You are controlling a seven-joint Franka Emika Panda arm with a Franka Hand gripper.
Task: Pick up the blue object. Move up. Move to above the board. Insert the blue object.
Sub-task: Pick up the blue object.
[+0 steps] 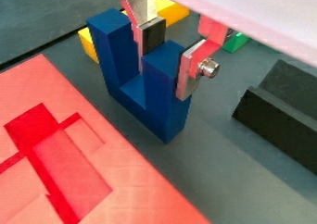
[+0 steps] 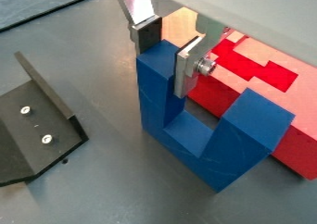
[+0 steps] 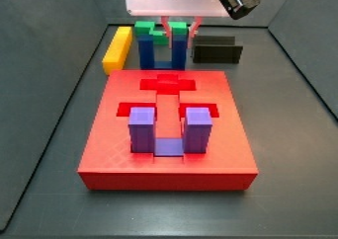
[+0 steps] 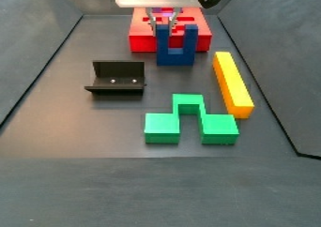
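Wrist views: end effector (image 1: 170,50) clamped on 1 arm of the blue object (image 1: 139,75), which stands upright on the desk (image 2: 111,177) just beside the board (image 2: 275,103). Fixture (image 2: 35,126) nearby. Side views: yellow bar (image 4: 232,83), green block (image 4: 189,120), purple block (image 3: 161,129) seated in board. No readable writing.

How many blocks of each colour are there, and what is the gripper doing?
Blue: 1, the blue object, with the gripper shut on one arm
Purple: 1, purple block in the board
Green: 1, green block
Yellow: 1, yellow bar
Red: 1, the board
Total: 5
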